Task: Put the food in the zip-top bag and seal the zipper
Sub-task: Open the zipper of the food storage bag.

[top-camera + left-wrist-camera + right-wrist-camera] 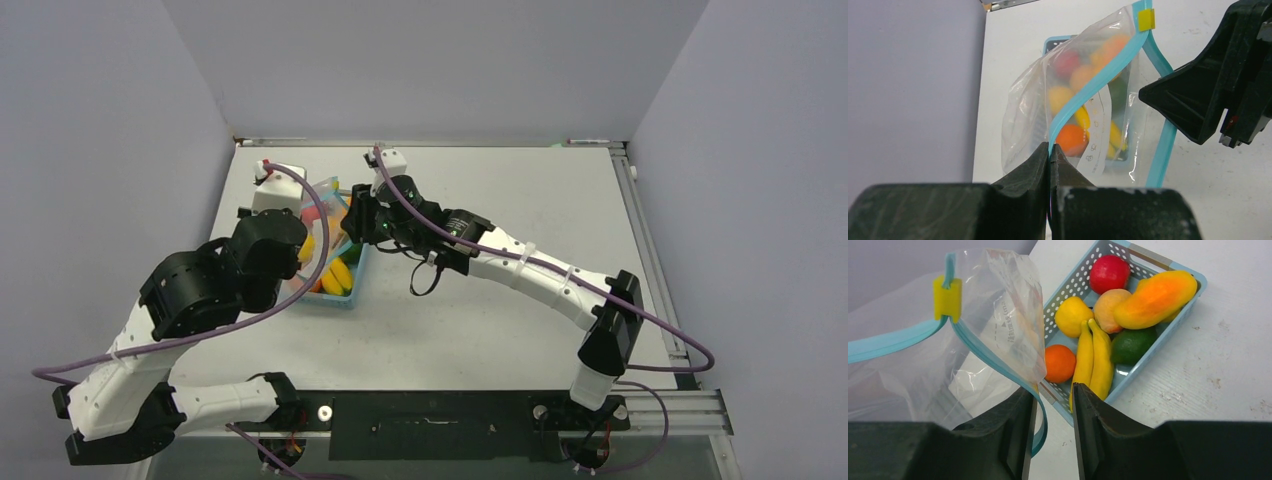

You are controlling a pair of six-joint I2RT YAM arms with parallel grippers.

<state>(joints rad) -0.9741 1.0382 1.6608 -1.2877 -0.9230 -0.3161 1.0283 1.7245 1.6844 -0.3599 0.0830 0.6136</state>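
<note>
White table [480, 335] between pale grey walls [430, 60]

The left arm [118, 385] and right arm [530, 268] share white shells between bulky black cylindrical joints, a purple cable [690, 345] looping along each, and the left gripper [1050, 150] and right gripper [1050, 392] have matte black, wedge-shaped fingers.

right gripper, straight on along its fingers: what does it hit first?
Probably the zipper, which curls right by the inner side of the open right gripper's left finger. Past that come the basket's near corner and the banana ends. Depth is unclear.
</note>
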